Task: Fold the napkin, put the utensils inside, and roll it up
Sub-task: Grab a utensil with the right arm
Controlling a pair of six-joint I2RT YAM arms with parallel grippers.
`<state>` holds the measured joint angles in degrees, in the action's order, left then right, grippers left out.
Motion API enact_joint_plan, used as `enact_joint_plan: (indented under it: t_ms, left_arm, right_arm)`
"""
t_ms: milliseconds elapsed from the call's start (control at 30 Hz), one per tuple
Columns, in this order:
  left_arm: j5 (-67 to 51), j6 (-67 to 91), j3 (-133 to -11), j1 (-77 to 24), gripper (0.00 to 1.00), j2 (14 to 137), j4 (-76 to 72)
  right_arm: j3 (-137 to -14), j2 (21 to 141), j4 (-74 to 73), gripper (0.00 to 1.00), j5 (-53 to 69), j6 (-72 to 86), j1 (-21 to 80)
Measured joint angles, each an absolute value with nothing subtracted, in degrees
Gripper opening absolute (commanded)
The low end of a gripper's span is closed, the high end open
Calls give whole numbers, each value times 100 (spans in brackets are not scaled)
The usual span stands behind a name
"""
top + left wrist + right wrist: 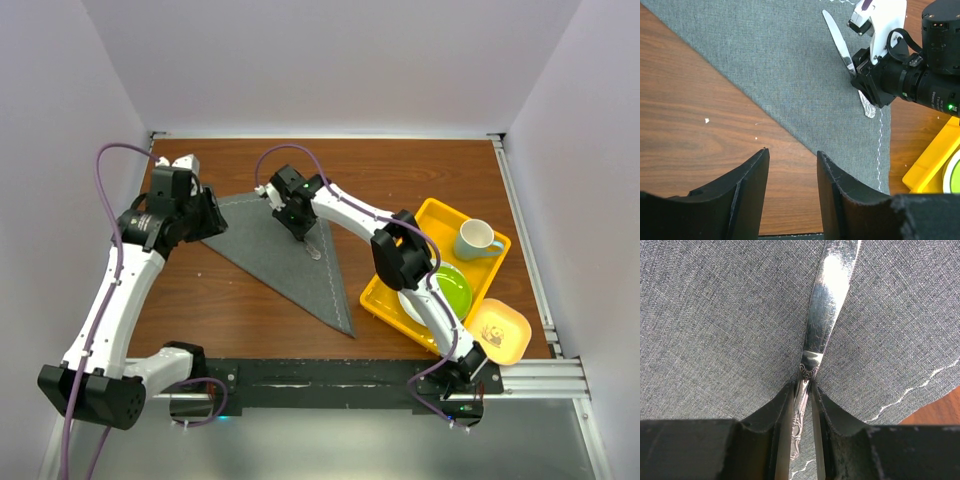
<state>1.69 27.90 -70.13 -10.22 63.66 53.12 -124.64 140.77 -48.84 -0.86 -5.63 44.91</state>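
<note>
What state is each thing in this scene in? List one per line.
napkin: folded into a triangle, flat on the table.
knife: lying on the napkin, handle gripped.
right claw: shut on the knife.
left claw: open, empty.
mug: upright in the yellow tray.
green plate: lying in the tray.

The knife's tip is cut off by the top edge, ahead of the right jaws, and its handle end shows low between them. Seen from above, the napkin's left corner hides beneath the left jaws.
</note>
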Motion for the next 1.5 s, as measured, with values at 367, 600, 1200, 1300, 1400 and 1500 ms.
enact_joint_plan:
  t_ms: [367, 600, 1200, 1300, 1400, 1500]
  left_arm:
    - [-139, 3420, -5918, -893, 40, 6473, 4831]
    - [-290, 3750, -5400, -781, 39, 7286, 4045]
    - [-445, 3463, -5662, 268, 37, 9231, 2561]
    - [-451, 3415, -5688, 311, 36, 9371, 2521]
    - [-445, 3361, -5717, 342, 36, 9415, 2523]
    - [-403, 3341, -5763, 360, 36, 9406, 2530]
  right_arm:
    - [-12464, 14084, -4864, 3, -329, -390, 4534]
    - [-12501, 14084, -4904, 0, -373, -303, 4539]
    - [-12414, 13699, -5205, 0, -425, -215, 4536]
    - [-12416, 13574, -5186, 0, -233, -158, 4543]
    - [-12466, 13559, -5188, 0, 10, -19, 4567]
    - [-12604, 13581, -5225, 0, 237, 113, 4637]
